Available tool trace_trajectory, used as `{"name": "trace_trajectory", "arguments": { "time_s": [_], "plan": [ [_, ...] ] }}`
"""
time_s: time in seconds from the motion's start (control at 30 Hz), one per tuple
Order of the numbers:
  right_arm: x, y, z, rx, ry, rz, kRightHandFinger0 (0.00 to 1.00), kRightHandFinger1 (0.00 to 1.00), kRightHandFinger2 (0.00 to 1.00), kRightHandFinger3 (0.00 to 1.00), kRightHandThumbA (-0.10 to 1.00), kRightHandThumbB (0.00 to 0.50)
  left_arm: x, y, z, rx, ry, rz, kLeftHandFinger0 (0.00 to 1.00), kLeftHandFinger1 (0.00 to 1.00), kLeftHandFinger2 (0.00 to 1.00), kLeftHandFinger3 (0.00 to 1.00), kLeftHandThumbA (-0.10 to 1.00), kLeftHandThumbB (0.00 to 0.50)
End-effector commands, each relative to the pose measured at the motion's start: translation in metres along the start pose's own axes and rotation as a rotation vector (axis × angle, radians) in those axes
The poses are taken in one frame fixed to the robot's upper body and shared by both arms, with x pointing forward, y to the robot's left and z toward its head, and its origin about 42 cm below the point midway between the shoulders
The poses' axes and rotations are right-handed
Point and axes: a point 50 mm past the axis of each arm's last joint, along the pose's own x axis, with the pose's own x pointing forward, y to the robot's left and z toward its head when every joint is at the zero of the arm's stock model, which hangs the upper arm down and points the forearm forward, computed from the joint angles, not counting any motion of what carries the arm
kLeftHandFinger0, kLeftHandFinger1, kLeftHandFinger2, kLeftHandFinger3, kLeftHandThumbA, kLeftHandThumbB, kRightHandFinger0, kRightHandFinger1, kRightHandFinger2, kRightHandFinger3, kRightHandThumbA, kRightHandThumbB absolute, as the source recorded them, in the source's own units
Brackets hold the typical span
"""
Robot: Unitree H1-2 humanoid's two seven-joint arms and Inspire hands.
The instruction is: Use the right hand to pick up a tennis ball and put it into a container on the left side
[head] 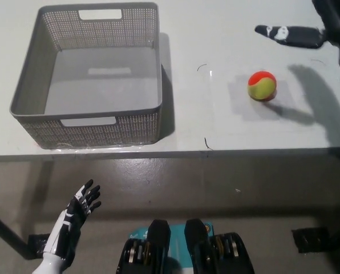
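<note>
A tennis ball, red on top and yellow-green below, is seen lying on the white surface, well to the right of a grey perforated basket and apart from it. The basket is set upright on the surface with a cut-out handle in its far wall and another in its near wall, and nothing is seen inside it. The right robot hand, black, is held above the surface beyond the ball and to its right, near the top right corner of the view; one finger is stretched out toward the basket, the hand is spread with nothing held, and the ball is not touched. A dark shadow of the arm is cast on the surface just right of the ball. The left robot hand, white with dark fingers, is held below the near edge of the surface, in front of the basket, with its fingers spread and nothing in it.
</note>
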Motion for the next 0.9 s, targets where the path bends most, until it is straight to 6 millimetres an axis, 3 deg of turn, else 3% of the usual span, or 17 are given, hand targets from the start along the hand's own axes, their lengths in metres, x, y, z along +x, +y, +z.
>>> {"name": "trace_trajectory", "arguments": {
  "time_s": [0.0, 0.13, 0.33, 0.87],
  "plan": [
    [0.038, -0.029, 0.013, -0.071, 0.080, 0.048, 1.00, 1.00, 1.00, 1.00, 1.00, 0.475, 0.003, 0.009, 0.007, 0.009, -0.044, 0.001, 1.00, 1.00, 1.00, 1.00, 1.00, 0.207],
    [0.065, -0.026, 0.012, -0.075, 0.149, 0.140, 1.00, 1.00, 1.00, 1.00, 0.92, 0.473, 0.002, 0.010, 0.008, 0.023, -0.045, -0.002, 1.00, 1.00, 1.00, 1.00, 1.00, 0.199],
    [0.094, -0.022, 0.013, -0.093, 0.227, 0.241, 1.00, 1.00, 1.00, 1.00, 0.99, 0.480, 0.004, 0.011, 0.010, 0.016, -0.045, -0.002, 1.00, 1.00, 1.00, 1.00, 1.00, 0.198],
    [0.099, 0.017, -0.011, -0.054, 0.328, 0.345, 1.00, 1.00, 1.00, 1.00, 1.00, 0.482, 0.007, 0.012, 0.012, 0.023, -0.051, -0.018, 1.00, 1.00, 1.00, 1.00, 1.00, 0.215]
  ]
}}
